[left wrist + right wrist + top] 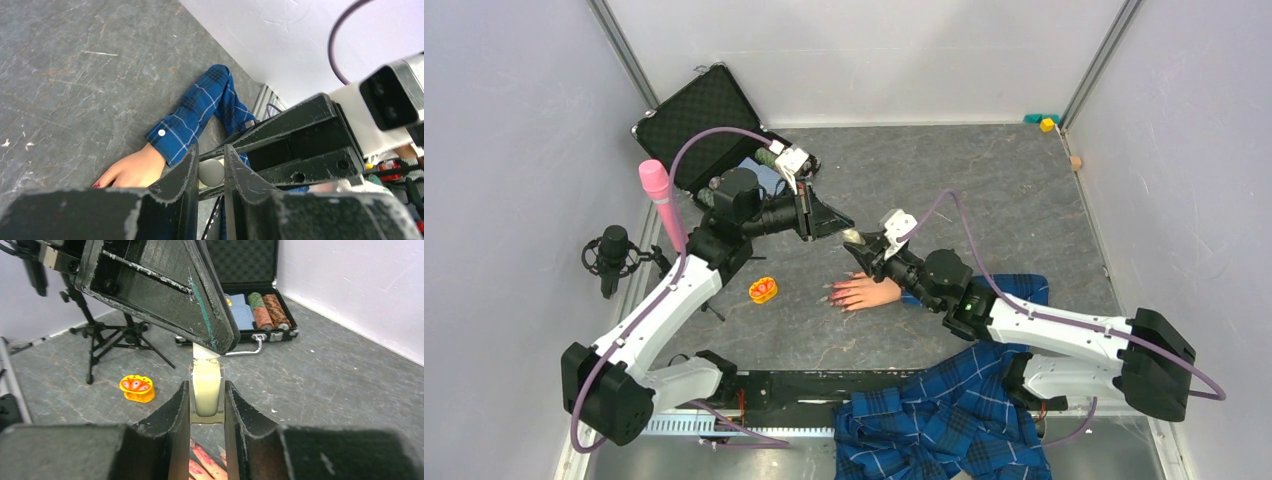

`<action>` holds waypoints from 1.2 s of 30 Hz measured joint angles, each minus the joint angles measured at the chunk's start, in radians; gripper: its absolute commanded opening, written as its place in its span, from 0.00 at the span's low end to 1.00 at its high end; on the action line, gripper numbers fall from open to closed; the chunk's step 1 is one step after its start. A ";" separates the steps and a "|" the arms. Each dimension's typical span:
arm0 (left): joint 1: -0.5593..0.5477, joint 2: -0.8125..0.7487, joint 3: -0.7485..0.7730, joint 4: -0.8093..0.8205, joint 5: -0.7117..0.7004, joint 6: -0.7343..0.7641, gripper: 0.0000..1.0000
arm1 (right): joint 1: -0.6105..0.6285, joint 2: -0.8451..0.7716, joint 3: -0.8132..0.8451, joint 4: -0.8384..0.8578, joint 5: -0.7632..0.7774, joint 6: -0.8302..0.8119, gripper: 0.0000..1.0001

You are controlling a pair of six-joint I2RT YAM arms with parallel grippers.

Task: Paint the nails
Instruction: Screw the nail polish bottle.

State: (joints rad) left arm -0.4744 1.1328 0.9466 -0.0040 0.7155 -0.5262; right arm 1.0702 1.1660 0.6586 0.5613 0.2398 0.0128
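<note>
Nails (832, 297): long, grey, on fingertips of flesh-coloured mannequin hand (866, 291). Hand lies flat on grey tabletop (984, 200) near centre, fingers pointing 9 o'clock. Blue plaid sleeve (1014, 290) trails toward 3 o'clock.

An open black case (696, 122) lies at the far left of the grey surface (1004, 200), with blue, green and mottled red rolls (263, 310) inside. A pink microphone (662, 200) and a black microphone (612, 250) on a tripod stand at the left edge. A small orange-and-yellow round object (763, 290) lies near them. Coloured blocks (1046, 122) sit in the far right corner.
</note>
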 measured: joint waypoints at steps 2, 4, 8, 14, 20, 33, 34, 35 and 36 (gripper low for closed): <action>-0.004 -0.010 0.000 0.009 0.029 0.010 0.02 | -0.008 -0.023 -0.011 0.005 -0.039 0.023 0.00; -0.006 -0.020 0.000 0.015 0.054 0.019 0.02 | -0.020 -0.043 -0.019 0.008 -0.087 0.048 0.00; -0.013 -0.044 0.003 0.030 0.101 0.046 0.02 | -0.068 -0.076 -0.040 0.040 -0.231 0.117 0.00; -0.037 -0.075 0.019 0.038 0.160 0.092 0.02 | -0.150 -0.093 -0.077 0.152 -0.473 0.255 0.00; -0.082 -0.093 0.034 0.029 0.194 0.150 0.02 | -0.206 -0.086 -0.114 0.283 -0.655 0.396 0.00; -0.157 -0.115 0.091 -0.068 0.237 0.284 0.02 | -0.233 -0.073 -0.122 0.388 -0.836 0.510 0.00; -0.161 -0.117 0.091 -0.072 0.238 0.292 0.02 | -0.233 -0.073 -0.122 0.387 -0.843 0.508 0.00; -0.163 -0.118 0.091 -0.072 0.238 0.294 0.03 | -0.233 -0.073 -0.122 0.387 -0.846 0.506 0.00; -0.164 -0.118 0.091 -0.073 0.237 0.298 0.09 | -0.233 -0.073 -0.122 0.387 -0.846 0.503 0.00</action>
State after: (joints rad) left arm -0.6384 1.0149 1.0378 -0.0769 0.9527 -0.2287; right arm 0.8375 1.0927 0.5362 0.9482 -0.6064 0.5156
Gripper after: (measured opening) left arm 0.257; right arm 0.287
